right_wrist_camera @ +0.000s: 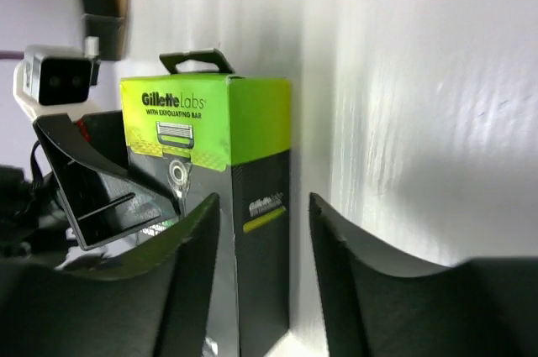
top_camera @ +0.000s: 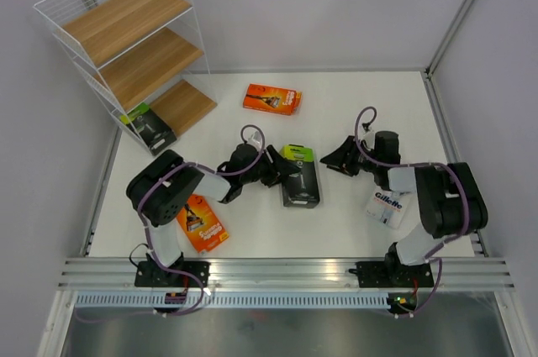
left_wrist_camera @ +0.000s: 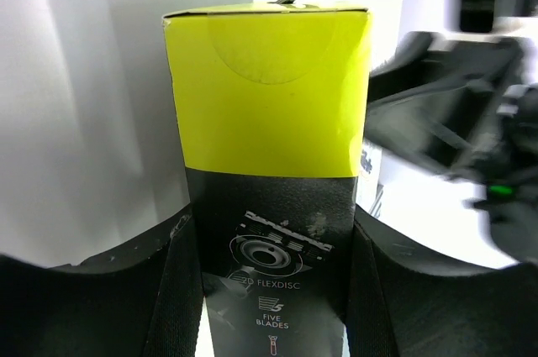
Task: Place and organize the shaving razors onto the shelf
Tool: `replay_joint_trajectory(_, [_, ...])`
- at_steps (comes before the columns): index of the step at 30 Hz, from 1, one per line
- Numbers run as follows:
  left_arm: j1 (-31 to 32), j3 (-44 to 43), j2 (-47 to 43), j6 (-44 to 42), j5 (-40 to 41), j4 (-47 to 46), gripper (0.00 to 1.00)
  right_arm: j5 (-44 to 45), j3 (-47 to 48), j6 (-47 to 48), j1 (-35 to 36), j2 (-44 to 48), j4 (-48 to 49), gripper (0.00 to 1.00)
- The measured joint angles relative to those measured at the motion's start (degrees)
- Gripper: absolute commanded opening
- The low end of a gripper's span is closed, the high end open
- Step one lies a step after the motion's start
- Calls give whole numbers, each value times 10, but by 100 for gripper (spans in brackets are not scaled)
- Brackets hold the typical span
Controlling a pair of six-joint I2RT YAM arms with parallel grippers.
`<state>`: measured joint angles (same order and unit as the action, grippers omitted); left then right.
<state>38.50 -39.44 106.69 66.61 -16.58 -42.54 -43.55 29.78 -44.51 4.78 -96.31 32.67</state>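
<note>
grips the central black-and-lime pack [top_camera: 301,176] with the left gripper [top_camera: 284,174], about mid-counter [top_camera: 353,105]. presses the fingers [left_wrist_camera: 172,298] against both sides of that pack in the left wrist view, with no gap on either side, lime end pointing away from the camera and "five blades" printed on the black part. cannot tell whether resting on the counter or raised just off it.

holds the right gripper [top_camera: 334,158] wide apart and empty, just to the right of the same pack and aimed at it, not touching. frames the pack's narrow side in the gap between its fingers [right_wrist_camera: 192,273] in the right wrist view, with "gillette labs" legible on the lime end and the left gripper on the pack's other side.

finds a second black-and-lime pack [top_camera: 150,128] at the near end of the lowest board of the shelf [top_camera: 126,17], at the counter's far left corner; cannot tell whether fully on the board. finds the far orange pack [top_camera: 271,97] flat on the counter beyond both grippers, well apart from the shelf. finds the near orange pack [top_camera: 202,223] flat just beside the left arm, close to the front edge. finds the white-and-blue gillette pack [top_camera: 387,208] toward the right side, partly hidden under the right arm.
</note>
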Motion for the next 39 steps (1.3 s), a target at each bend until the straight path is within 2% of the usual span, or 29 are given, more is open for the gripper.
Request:
replay_joint_trajectory(3, [-29, 17, -23, -5, 2, 11, 38, 63, 50, 56, 0, 96, -147, 71])
replay_joint_trajectory(4, [-46, 22, -31, -8, 3, 17, 38, 77, 67, 71, -1, 125, -178, 73])
replay_joint_trajectory(8, [-133, 27, -57, -31, 7, 31, 39, 96, 105, 104, -1, 181, -237, 74])
replay_joint_trajectory(12, [-217, 27, -90, -54, 24, 35, 39, 104, 91, 118, -1, 181, -282, 75])
replay_joint_trajectory(15, [-257, 26, -103, -71, 43, 37, 39, 111, 68, 123, -1, 181, -308, 76])
replay_joint_trajectory(23, [-297, -2, -103, -97, 80, 116, 39, 115, 57, 129, -1, 179, -327, 76])
replay_joint_trajectory(39, [-351, -62, -102, -143, 156, 180, 39, 115, 54, 129, -1, 155, -326, 78])
